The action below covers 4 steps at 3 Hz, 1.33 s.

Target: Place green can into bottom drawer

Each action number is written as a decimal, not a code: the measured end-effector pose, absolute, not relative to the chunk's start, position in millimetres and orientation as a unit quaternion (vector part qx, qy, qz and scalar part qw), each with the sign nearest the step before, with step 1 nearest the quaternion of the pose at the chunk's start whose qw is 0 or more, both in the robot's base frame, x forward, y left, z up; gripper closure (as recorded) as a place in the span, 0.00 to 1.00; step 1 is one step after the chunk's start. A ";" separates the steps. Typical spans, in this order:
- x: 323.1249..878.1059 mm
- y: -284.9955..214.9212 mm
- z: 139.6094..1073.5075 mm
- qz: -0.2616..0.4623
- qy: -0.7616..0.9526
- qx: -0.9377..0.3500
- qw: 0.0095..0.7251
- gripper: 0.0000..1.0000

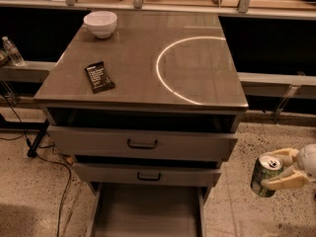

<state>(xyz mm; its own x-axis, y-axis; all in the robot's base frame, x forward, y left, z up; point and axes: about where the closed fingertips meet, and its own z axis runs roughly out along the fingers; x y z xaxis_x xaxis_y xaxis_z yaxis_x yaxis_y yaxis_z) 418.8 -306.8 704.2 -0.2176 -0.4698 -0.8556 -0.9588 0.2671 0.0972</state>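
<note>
Beside grey metal cabinet, pale pincer clasping tilted cylindrical green can

We see a grey cabinet top carrying a white bowl at back left and a black packet further forward. Low to its right, our gripper clasps the green can

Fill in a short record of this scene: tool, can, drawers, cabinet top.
tool: lower right, beside the cabinet, gripping the green can
green can: held in the air, tilted, outside the drawers
bottom drawer: pulled open, can not in it
upper drawers: two, partly open, black handles
cabinet top: white bowl back left, black packet nearer the front left
</note>
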 end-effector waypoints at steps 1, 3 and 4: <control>412.9 -303.3 686.5 0.341 0.697 -0.513 0.368 1.00; 385.9 -282.6 571.0 0.385 0.648 -0.543 0.370 1.00; 369.6 -263.0 512.6 0.409 0.622 -0.546 0.384 1.00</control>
<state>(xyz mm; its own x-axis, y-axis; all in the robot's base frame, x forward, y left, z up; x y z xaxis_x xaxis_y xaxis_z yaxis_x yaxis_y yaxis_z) 369.6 -263.0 512.6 -0.1084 -0.3644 -0.9249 -0.9936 0.0688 0.0893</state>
